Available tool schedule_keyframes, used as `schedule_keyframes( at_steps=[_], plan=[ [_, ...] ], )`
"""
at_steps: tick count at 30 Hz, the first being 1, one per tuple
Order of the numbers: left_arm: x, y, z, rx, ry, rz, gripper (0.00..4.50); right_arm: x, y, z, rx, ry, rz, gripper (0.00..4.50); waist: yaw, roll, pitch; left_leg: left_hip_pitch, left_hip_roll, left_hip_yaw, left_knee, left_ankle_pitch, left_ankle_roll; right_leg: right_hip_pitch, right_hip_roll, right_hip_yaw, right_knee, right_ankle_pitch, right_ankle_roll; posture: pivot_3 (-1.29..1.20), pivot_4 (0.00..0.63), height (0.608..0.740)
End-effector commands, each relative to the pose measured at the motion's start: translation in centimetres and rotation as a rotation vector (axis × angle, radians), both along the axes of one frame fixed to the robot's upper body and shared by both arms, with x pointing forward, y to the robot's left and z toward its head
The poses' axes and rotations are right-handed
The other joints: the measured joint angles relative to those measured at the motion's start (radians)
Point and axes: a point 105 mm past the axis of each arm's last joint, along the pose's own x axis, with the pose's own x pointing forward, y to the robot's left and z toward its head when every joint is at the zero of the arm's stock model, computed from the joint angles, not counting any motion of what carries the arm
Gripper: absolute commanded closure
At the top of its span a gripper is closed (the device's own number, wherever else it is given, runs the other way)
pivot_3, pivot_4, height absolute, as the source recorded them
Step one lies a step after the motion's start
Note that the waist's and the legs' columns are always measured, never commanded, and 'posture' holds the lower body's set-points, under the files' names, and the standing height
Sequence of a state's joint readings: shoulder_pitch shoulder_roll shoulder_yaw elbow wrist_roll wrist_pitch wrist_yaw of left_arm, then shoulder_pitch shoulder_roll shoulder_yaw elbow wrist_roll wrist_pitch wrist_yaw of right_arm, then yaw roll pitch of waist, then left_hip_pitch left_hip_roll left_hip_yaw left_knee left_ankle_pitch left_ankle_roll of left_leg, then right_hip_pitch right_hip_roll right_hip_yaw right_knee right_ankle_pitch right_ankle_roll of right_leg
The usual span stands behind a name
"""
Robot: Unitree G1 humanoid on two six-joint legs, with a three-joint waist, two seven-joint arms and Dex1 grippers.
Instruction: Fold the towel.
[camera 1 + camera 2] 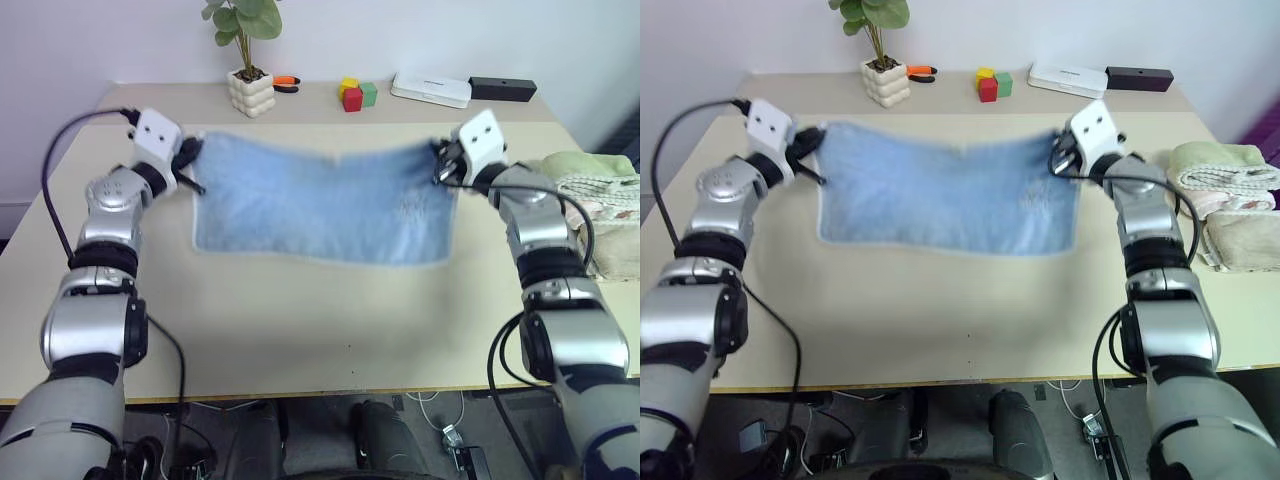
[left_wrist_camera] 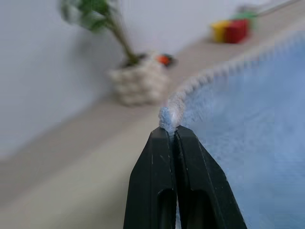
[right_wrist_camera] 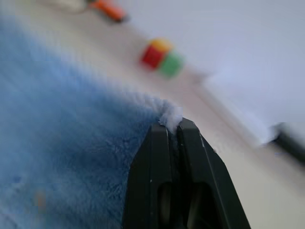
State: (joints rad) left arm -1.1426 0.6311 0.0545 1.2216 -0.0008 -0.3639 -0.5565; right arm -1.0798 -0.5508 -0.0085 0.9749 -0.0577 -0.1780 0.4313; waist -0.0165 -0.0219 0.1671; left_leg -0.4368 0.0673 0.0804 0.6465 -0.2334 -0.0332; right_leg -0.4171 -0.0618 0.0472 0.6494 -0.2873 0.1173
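The light blue towel [image 1: 320, 205] with a pale border hangs spread out above the table, held by its two upper corners. My left gripper [image 1: 192, 160] is shut on the left corner; in the left wrist view its black fingers [image 2: 157, 167] pinch the cream edge of the towel [image 2: 248, 124]. At the towel's right corner my right gripper [image 1: 440, 165] is shut too, and the right wrist view shows its fingers [image 3: 162, 162] clamped on a tuft of the towel [image 3: 57, 124]. The upper edge sags in the middle, and the lower edge hangs just over the tabletop.
A potted plant [image 1: 248, 75], an orange-handled tool [image 1: 286, 83], coloured blocks [image 1: 356, 94], a white box [image 1: 430, 89] and a black box [image 1: 502, 88] line the far shelf. Folded pale green and cream towels [image 1: 600, 200] lie at the table's right edge.
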Motion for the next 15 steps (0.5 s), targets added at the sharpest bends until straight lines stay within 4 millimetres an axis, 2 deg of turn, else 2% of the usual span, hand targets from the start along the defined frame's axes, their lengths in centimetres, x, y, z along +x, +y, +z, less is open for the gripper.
schedule_keyframes(
  at_steps=[1,4,7,10,12,15],
  plan=[
    [-0.8,0.8,5.1,0.065,-0.162,0.007,4.5,-0.7,-1.4,5.6,0.024,-0.222,-0.043,4.41,-0.001,0.0,0.0,-0.007,0.0,0.0,0.001,0.002,-0.003,-0.007,0.0,0.0,0.001,0.0,0.0,0.0,0.15,0.735],
    [-1.5,0.7,5.5,0.057,-0.171,-0.075,4.5,-1.6,-1.0,5.9,0.058,-0.272,0.053,4.41,-0.001,0.0,0.0,-0.007,0.0,0.0,-0.001,0.002,-0.004,-0.008,0.0,-0.001,0.0,0.0,0.0,0.0,0.15,0.735],
    [-2.8,1.3,4.3,0.104,-0.175,-0.141,4.5,-3.1,0.1,3.4,0.023,-0.26,0.182,4.41,-0.002,0.0,0.0,-0.006,0.0,0.001,0.0,0.002,-0.004,-0.007,0.0,-0.001,0.001,0.0,0.0,0.0,0.15,0.735],
    [-4.2,1.3,2.1,0.116,-0.124,-0.277,4.5,-5.4,1.1,0.5,-0.004,-0.206,0.313,4.41,-0.002,0.001,0.0,-0.006,0.0,0.001,0.001,0.003,-0.004,-0.006,0.0,-0.001,0.002,0.0,0.0,0.0,0.15,0.735],
    [-5.6,1.2,-0.3,0.136,-0.058,-0.39,4.5,-7.5,1.4,-2.0,-0.031,-0.144,0.393,4.41,-0.002,0.001,0.0,-0.006,0.0,0.001,0.002,0.003,-0.005,-0.007,0.0,-0.001,0.002,0.0,0.0,0.0,0.15,0.735],
    [-7.5,1.4,-3.2,0.157,0.033,-0.512,4.5,-10.0,1.4,-4.2,-0.03,-0.065,0.461,4.41,-0.002,0.001,0.0,-0.006,0.001,0.001,0.002,0.003,-0.005,-0.006,0.0,-0.001,0.002,0.0,0.001,0.0,0.15,0.735]
  ],
)
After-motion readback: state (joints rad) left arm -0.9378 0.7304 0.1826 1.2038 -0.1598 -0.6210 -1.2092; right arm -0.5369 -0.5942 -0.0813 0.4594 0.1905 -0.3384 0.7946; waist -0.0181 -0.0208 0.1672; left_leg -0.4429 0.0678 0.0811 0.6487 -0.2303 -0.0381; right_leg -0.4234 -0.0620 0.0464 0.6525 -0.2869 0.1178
